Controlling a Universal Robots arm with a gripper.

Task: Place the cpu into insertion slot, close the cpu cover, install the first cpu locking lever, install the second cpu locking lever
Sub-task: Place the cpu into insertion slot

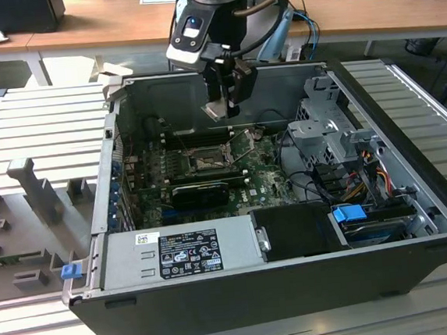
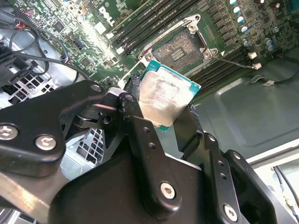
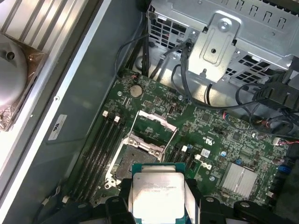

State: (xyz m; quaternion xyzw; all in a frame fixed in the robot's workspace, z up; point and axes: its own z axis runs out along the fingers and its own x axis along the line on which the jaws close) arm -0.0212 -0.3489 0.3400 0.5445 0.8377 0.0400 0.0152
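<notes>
I am pinching the small, flat, square cpu with its pale silver metal top (image 2: 168, 95) by two opposite edges, my black metal gripper (image 2: 163, 108) narrowed onto it. I am holding it in the air over the open square insertion slot (image 3: 140, 156), near the green motherboard's (image 3: 224, 140) edge along the grey case wall (image 3: 79, 93). It is probably light, stiff and fragile (underside contacts best untouched), so gripping its edges suits it.

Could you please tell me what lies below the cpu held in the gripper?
Below the cpu, clamped in the gripper, lies the green motherboard with its open socket, cpu cover folded open. The chip hides the socket's near edge.
</notes>
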